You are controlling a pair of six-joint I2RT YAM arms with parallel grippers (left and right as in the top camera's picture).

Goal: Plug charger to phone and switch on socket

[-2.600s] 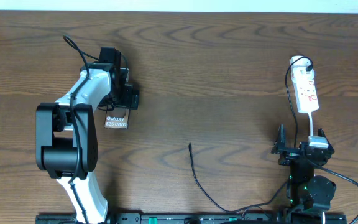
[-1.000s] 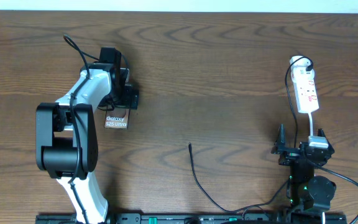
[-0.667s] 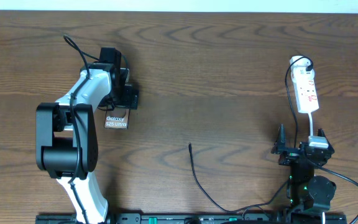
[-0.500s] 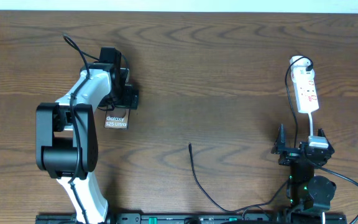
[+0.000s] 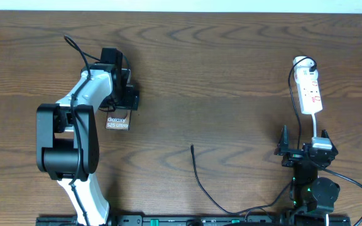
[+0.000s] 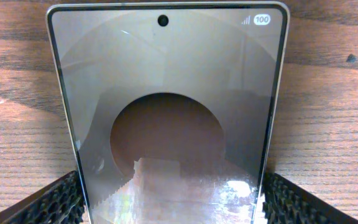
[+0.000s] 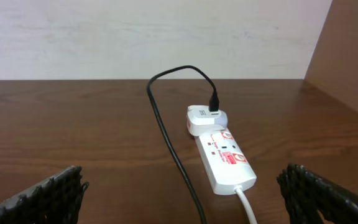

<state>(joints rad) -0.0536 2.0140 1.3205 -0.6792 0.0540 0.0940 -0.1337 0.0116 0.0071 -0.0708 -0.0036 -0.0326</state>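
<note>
The left arm reaches out over the left part of the wooden table [image 5: 231, 75], and its gripper [image 5: 129, 99] is closed onto the phone [image 5: 117, 122]. In the left wrist view the two ribbed black pads [image 6: 48, 205] sit right against the phone's long edges, one on each side, with the glossy screen filling the space between them. The screen shows a camera hole at its far end and a small "100" in the corner. From overhead only the nearer end of the phone shows, with its white lettering; the rest is hidden under the arm. The charger [image 5: 197, 172] lies loose on the table near the middle. It is a thin black cable that curves up from the near edge, and its small plug tip [image 5: 191, 147] points toward the far side, well apart from the phone and touched by neither gripper. The power strip [image 5: 310, 93] lies on the far right, lengthwise from near to far. A white adapter [image 7: 202, 118] is plugged in at its far end with a black cable running into it, and a white cord [image 7: 247, 202] leaves its near end. The right gripper [image 5: 303, 150] is raised above the table near the right base, just on the near side of the strip. Its fingers are spread wide with nothing between them.
</note>
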